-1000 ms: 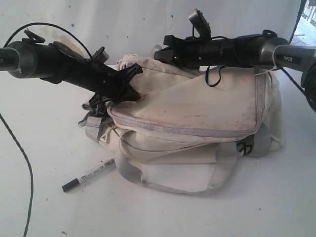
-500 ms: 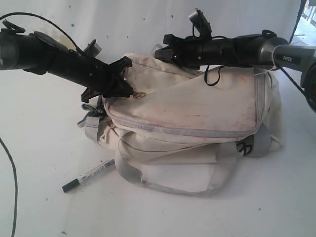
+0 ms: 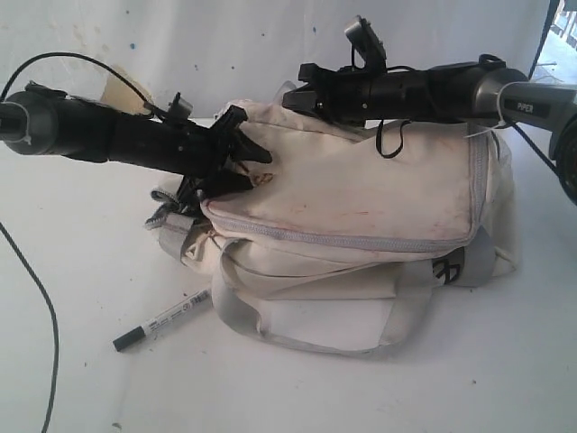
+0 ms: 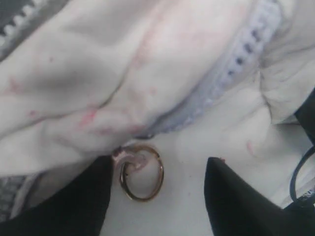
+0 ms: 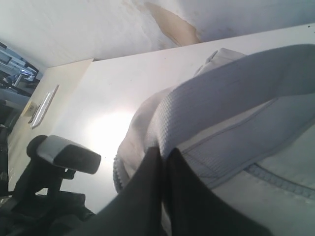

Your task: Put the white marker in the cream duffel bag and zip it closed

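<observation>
The left arm reached in nearly level from the left edge of the exterior view. The left gripper (image 3: 256, 169) sat against the upper left corner of the cream duffel bag (image 3: 361, 203) with its jaws spread apart. In the left wrist view its two black fingers (image 4: 81, 199) stood on either side of a small brass-coloured ring (image 4: 142, 172). The ring lay on the cream fabric just below the grey zipper (image 4: 224, 73), close to one finger and well apart from the other. The right arm stretched in level from the right edge, across the top of the bag. The right gripper (image 3: 294, 97) hung over the bag's rear upper edge with its fingers pressed together. In the right wrist view their tips (image 5: 152, 172) met a grey webbing strap (image 5: 236, 98), though whether any of it was caught between them could not be told. The white marker (image 3: 162, 320) lay outside the bag on the table (image 3: 81, 388), by the bag's front left corner. Its white end lay just at the lowest strap and its black cap pointed away from the bag. Open tabletop lay left of and in front of the marker, with a thin black cable (image 3: 41, 307) curving along the far left edge.
</observation>
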Controlling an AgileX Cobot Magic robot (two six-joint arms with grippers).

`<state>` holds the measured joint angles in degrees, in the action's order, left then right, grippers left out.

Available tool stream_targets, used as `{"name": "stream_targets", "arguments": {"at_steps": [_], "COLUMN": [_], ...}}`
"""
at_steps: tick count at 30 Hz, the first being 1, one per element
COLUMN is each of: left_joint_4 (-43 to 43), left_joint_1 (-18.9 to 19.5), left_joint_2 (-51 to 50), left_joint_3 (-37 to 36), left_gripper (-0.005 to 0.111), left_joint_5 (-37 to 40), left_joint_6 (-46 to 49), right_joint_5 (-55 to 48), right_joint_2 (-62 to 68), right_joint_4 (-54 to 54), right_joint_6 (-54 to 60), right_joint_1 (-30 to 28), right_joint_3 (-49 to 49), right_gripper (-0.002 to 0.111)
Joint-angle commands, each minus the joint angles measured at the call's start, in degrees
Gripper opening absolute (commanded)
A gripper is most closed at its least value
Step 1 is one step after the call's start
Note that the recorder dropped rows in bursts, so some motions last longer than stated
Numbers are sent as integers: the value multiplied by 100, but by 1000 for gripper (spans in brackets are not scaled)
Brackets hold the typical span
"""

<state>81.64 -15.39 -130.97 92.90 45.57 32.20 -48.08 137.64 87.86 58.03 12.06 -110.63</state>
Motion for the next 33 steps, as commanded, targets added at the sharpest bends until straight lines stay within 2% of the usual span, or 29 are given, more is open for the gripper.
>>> {"name": "stream_targets", "arguments": {"at_steps": [1, 2, 6, 9, 11, 12, 18, 21, 23, 25, 27, 30, 33], "left_joint_4": [725, 806, 993, 897, 741, 741, 890, 1382, 1831, 1831, 1831, 961, 371], "left_joint_1": [-4, -4, 25, 56, 66, 66, 66, 66, 66, 66, 66, 89, 137], "left_joint_2": [-99, -145, -181, -181, -181, -181, -181, -181, -181, -181, -170, -170, -170], "left_joint_3": [-12, -12, -12, -12, -12, -12, -12, -12, -12, -12, -12, -12, -12], "left_gripper": [59, 59, 59, 59, 59, 59, 59, 59, 58, 56, 54, 54, 54], "left_joint_5": [-49, 16, 853, 825, 99, -42, -123, -129, 52, 241, 145, -215, -358], "left_joint_6": [730, 823, 2170, 2725, 1064, 809, 471, 481, 720, 1139, 1104, -182, -264], "right_joint_5": [-180, -196, -219, -247, -303, -303, -303, -303, -303, -303, -303, -314, -314], "right_joint_2": [-88, -88, -88, -88, -88, -88, -88, -88, -88, -88, -88, -88, -88], "right_joint_4": [142, 142, 142, 142, 142, 142, 142, 142, 142, 142, 142, 142, 142], "right_joint_6": [86, 86, 86, 86, 86, 86, 86, 86, 86, 86, 86, 86, 86], "right_joint_1": [5, 5, 5, 5, 5, 5, 5, 5, 5, 5, 5, 5, 5], "right_joint_3": [-14, -14, -14, -14, -14, -14, -14, -14, -14, -14, -14, -14, -14], "right_gripper": [0, 0, 0, 0, 0, 0, 0, 0, 0, 0, 0, 0, 0]}}
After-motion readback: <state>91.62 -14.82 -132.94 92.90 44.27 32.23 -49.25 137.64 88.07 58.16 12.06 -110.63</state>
